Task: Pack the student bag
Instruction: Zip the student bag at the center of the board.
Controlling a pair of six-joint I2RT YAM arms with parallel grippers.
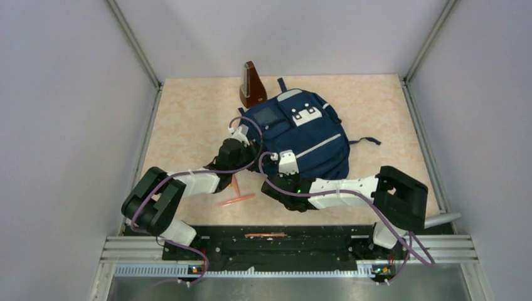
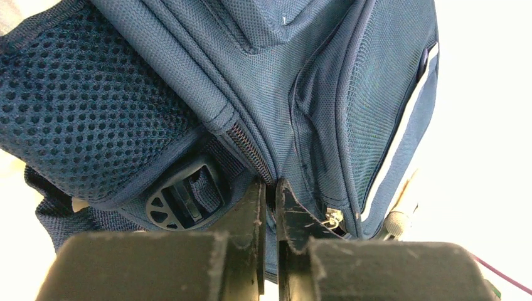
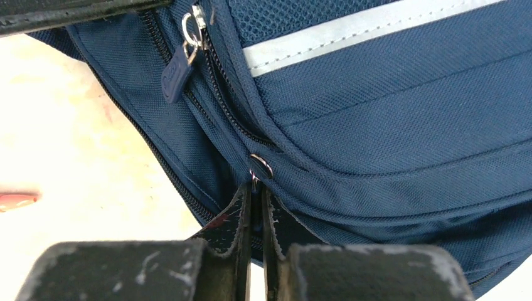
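Risk: the small zipper pull (image 3: 259, 168) slips out of the right gripper (image 3: 256, 191). Or the backpack (image 1: 307, 135) drags across the table (image 1: 188, 119) if the left gripper (image 2: 270, 188) loses its hold. Right: jaws nearly together, pinching the pull. Left: nearly together, apparently nipping the seam beside the zipper. The backpack lies mid-table, both grippers at its near-left edge.

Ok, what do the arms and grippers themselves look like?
The left arm and right arm have white link shells, black joint housings and purple cables looped alongside. The left gripper and right gripper have flat black fingers, scuffed pale.
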